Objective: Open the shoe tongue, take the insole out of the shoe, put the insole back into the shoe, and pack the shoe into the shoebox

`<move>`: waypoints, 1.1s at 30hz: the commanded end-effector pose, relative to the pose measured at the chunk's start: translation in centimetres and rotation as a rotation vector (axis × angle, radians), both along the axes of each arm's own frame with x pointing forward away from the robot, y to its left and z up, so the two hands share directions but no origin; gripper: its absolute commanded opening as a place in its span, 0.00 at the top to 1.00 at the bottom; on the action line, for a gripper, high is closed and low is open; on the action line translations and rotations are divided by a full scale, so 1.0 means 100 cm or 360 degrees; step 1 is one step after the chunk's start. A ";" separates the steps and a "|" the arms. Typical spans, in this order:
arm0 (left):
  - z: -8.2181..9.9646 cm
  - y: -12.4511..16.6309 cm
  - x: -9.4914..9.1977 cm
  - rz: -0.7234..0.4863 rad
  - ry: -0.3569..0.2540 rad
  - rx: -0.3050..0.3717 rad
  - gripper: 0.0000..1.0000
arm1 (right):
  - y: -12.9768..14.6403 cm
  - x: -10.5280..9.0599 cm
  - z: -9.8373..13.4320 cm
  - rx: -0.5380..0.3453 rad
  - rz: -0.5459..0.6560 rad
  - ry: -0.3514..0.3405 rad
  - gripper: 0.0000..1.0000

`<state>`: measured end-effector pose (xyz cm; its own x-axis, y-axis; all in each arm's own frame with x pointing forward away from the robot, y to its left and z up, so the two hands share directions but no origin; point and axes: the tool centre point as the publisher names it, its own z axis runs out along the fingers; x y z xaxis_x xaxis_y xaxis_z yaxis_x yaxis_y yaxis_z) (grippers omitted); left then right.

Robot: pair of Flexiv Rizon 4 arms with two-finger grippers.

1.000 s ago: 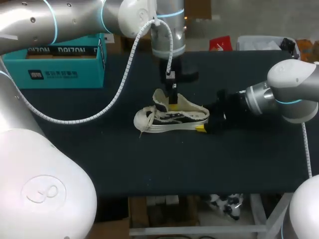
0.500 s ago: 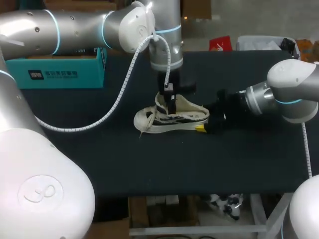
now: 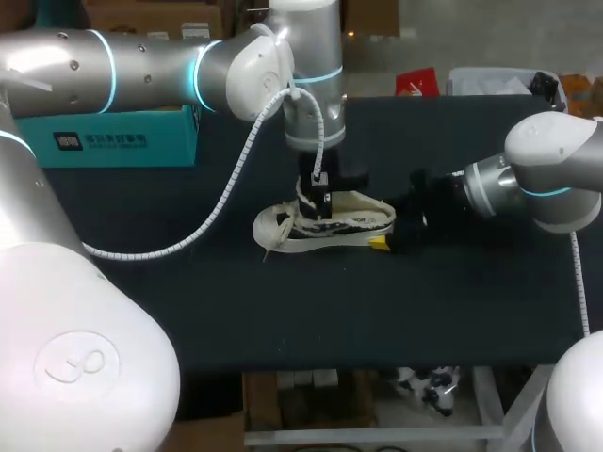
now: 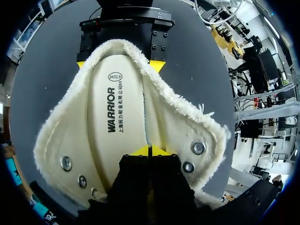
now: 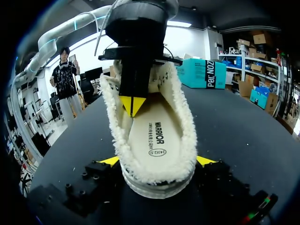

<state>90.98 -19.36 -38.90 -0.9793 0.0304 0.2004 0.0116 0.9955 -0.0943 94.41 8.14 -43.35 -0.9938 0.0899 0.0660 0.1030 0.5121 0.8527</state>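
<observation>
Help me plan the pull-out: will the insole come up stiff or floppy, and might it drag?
Probably floppy: the insole looks thin and flat, so it should bend when lifted by one edge. Likely light. It may drag, since the fleecy lining crowds its edges; the right tool clamping the shoe heel should help.

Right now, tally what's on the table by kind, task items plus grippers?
shoe: 1
insole: 1, lying inside the shoe
shoebox: 1, teal, at the far corner on the left arm's side
grippers: 2, left gripper with tips together over the insole, right gripper at the heel
Total: 5
</observation>
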 end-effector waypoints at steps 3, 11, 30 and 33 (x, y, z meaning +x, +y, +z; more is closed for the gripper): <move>-0.016 -0.002 -0.007 0.0039 -0.0076 0.0016 1.00 | -0.001 0.002 -0.010 0.0005 -0.0001 0.0002 1.00; -0.025 -0.006 -0.006 0.0066 -0.0121 0.0017 1.00 | -0.001 0.002 -0.010 0.0005 -0.0001 0.0002 1.00; -0.035 -0.018 -0.005 0.0110 -0.0244 0.0033 0.68 | -0.001 0.002 -0.010 0.0005 -0.0001 0.0002 1.00; -0.041 -0.019 -0.002 0.0120 -0.0268 0.0027 0.67 | -0.001 0.002 -0.010 0.0005 -0.0001 0.0002 1.00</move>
